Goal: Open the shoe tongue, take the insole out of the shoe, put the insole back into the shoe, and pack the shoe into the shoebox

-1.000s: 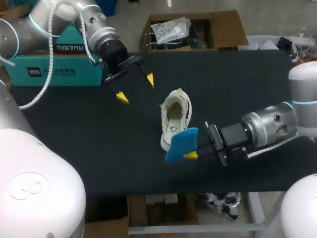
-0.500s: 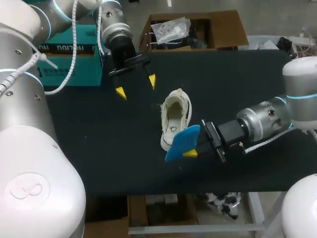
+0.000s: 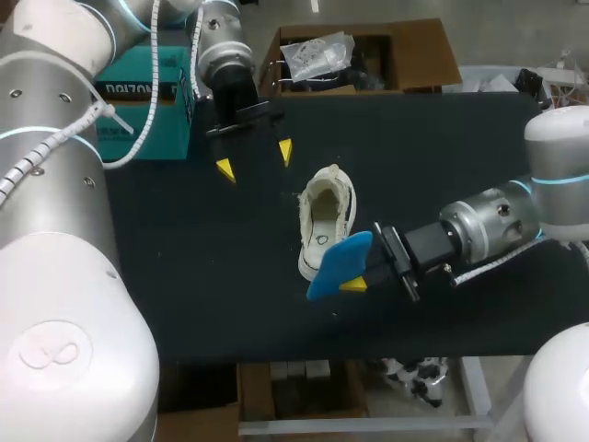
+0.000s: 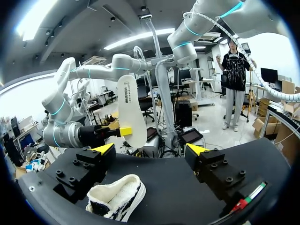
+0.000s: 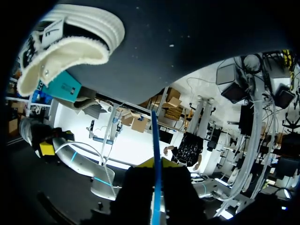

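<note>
The left pincer [image 3: 255,159], wide and empty, hangs over the bench's [image 3: 184,276] far-left part, apart from the mid-bench shoe [image 3: 329,216], while the right pincer [image 3: 355,282] keeps the insole [image 3: 337,266] clamped beside the toe, presumably awaiting reinsertion.

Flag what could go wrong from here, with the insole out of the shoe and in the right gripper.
1. The right gripper pinches the insole only at one end; it may bend or slip on reinsertion.
2. The shoe lies unheld, the open left gripper apart from it, so pushing the insole in could shove the shoe aside.
</note>
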